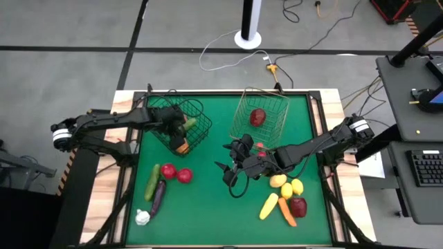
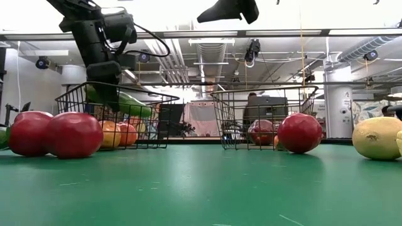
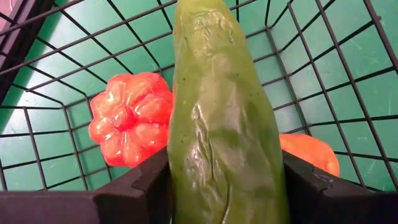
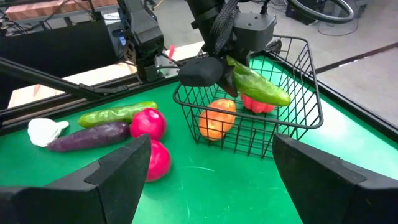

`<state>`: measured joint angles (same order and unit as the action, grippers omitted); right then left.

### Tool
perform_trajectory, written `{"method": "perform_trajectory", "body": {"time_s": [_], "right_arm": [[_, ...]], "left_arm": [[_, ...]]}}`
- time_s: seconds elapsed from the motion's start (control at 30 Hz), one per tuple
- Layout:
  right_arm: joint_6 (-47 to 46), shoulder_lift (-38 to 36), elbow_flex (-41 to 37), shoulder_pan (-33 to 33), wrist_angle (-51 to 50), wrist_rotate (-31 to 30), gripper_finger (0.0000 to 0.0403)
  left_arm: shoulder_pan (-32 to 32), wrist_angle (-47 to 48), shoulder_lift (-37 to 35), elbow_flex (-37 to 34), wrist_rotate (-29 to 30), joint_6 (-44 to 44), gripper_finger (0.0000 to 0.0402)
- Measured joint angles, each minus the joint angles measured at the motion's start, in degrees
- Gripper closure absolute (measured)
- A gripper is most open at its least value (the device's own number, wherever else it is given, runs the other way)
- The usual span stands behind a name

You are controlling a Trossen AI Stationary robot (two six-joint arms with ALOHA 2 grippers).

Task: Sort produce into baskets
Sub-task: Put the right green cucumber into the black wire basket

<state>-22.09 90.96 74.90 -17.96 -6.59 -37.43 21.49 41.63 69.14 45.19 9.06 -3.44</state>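
Observation:
My left gripper (image 1: 181,125) is over the dark wire basket (image 1: 201,111) at the table's far left, shut on a long green vegetable (image 3: 224,124). A red-orange ribbed piece (image 3: 127,118) and an orange piece (image 3: 311,154) lie on the basket's floor below it. My right gripper (image 4: 208,180) is open and empty above the middle of the table (image 1: 227,166). The pale wire basket (image 1: 273,104) at the far middle holds a red fruit (image 1: 257,116). More produce lies on the mat on both sides. My left gripper pinches the green vegetable between its two fingers (image 3: 140,186), across the thick end (image 3: 227,186). The fingers slant down from above into the basket. The vegetable sticks out past the fingers, tilted (image 4: 258,84), above the pieces on the basket's floor.
Near left on the green mat lie a green cucumber (image 1: 152,181), two red fruits (image 1: 168,171) (image 1: 184,176), a purple eggplant (image 1: 158,197) and a white garlic (image 1: 142,217). Near right lie several yellow pieces (image 1: 286,189), a carrot (image 1: 286,211) and a dark red apple (image 1: 298,206).

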Motion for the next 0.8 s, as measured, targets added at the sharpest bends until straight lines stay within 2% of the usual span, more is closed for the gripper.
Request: {"method": "perform_trajectory", "body": {"time_s": [0.8], "right_arm": [[0.0,0.0,-0.2,0.0,0.0,0.0,0.0071]], "left_arm": [[0.0,0.2,0.0,0.0,-0.1,-0.1,0.0209]]}}
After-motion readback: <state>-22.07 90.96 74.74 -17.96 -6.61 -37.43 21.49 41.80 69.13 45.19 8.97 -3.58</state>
